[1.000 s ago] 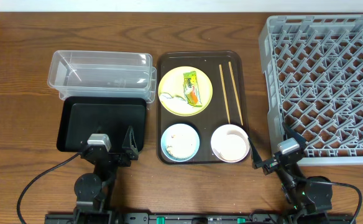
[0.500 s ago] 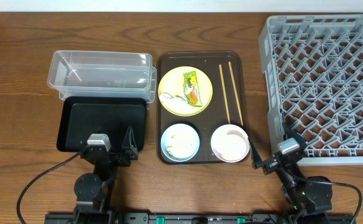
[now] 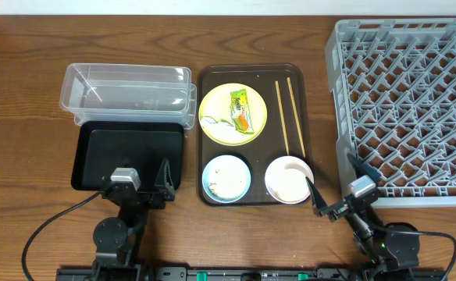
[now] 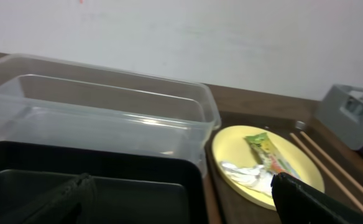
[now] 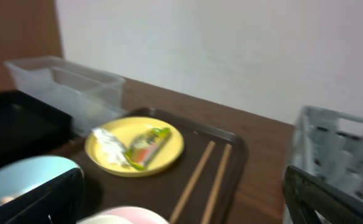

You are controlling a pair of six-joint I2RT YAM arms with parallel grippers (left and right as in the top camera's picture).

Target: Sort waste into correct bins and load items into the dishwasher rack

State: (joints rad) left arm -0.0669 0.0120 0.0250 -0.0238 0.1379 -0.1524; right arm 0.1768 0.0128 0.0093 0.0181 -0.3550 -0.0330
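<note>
Wrapper (image 3: 242, 109) on yellow plate (image 3: 220, 97) looks light, crinkly, slippery; pinch a short end; left tool (image 3: 144, 184) and right tool (image 3: 336, 184) both spread wide, empty.

Brown serving tray (image 3: 259, 152) mid-table, dark wood tabletop (image 3: 25, 117) w/ visible grain, plain white wall (image 4: 200, 37) at back

We see two black arms (image 3: 122, 212), each ending in a black two-finger gripper. The left gripper (image 3: 125, 173) and the right gripper (image 3: 337, 183) each carry a small grey square block (image 3: 124, 177) on top. Behind them sit round black joint housings (image 3: 111, 234). Thin black cables (image 3: 44, 226) loop outward, and the black base rail (image 3: 212, 274) shows green marks.
</note>
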